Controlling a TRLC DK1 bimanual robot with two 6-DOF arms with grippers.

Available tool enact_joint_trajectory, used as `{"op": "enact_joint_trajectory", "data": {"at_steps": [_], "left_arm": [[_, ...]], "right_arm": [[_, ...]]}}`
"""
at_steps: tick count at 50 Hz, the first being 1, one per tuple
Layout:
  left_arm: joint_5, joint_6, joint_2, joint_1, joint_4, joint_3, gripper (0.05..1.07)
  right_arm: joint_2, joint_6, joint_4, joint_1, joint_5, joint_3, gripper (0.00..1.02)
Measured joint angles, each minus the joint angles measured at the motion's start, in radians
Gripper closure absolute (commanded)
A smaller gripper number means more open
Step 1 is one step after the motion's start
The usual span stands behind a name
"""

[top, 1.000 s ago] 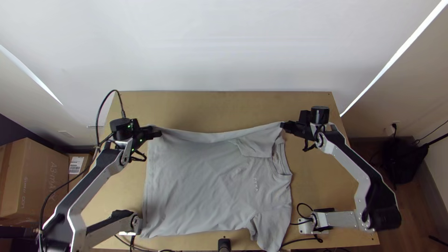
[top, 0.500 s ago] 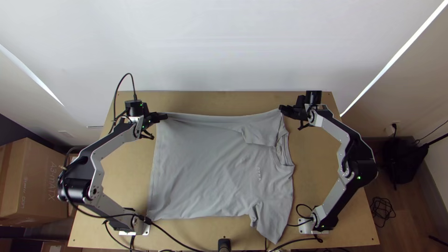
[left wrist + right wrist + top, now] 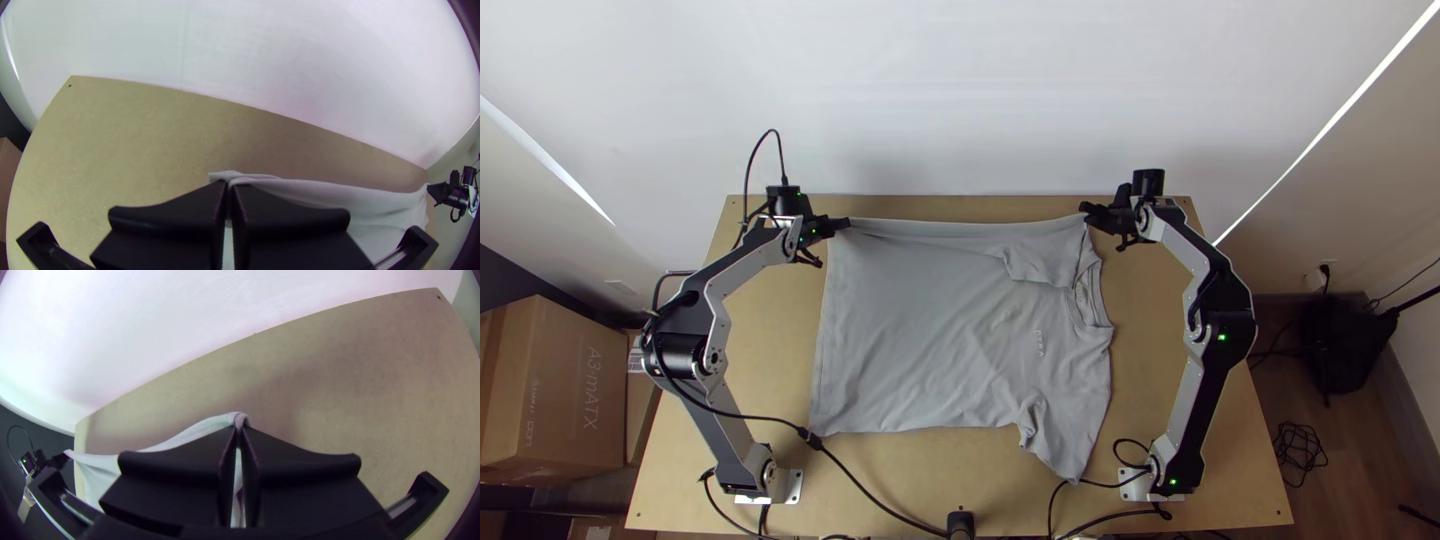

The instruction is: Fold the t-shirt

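Note:
In the top view my left gripper (image 3: 842, 224) is shut on the far hem corner of the grey t-shirt (image 3: 920, 330), and my right gripper (image 3: 1088, 212) is shut on its far side near the shoulder. The far edge hangs taut between them; the rest lies spread, collar to the right, one sleeve folded inward over the front, the other pointing to the near side. The left wrist view has my left gripper (image 3: 229, 187) with cloth (image 3: 310, 192) pinched between its fingers. In the right wrist view, my right gripper (image 3: 239, 432) pinches a fold of cloth (image 3: 200, 430).
The table (image 3: 1180, 400) shows bare wood right of the shirt and along its near side. Black cables (image 3: 865, 490) run by the near edge, where a small black device (image 3: 961, 524) stands. Cardboard boxes (image 3: 555, 390) are on the floor at left; a white wall rises behind.
Both grippers have moved away toward the table's far edge, the left one also a little to the right. The shirt has slid along with them, its near edge now farther from the table's near edge.

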Motion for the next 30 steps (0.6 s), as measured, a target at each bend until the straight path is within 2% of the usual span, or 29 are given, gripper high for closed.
{"op": "enact_joint_trajectory", "data": {"at_steps": [12, 30], "left_arm": [[0.003, -0.011, 0.006, -0.002, -0.219, 0.103, 1.05], [0.018, -0.013, -0.043, -0.001, -0.273, 0.042, 1.05]], "right_arm": [[0.023, 0.011, -0.174, 0.000, 0.001, 0.123, 1.00], [0.034, 0.014, -0.440, 0.002, 0.007, 0.195, 1.00]]}}
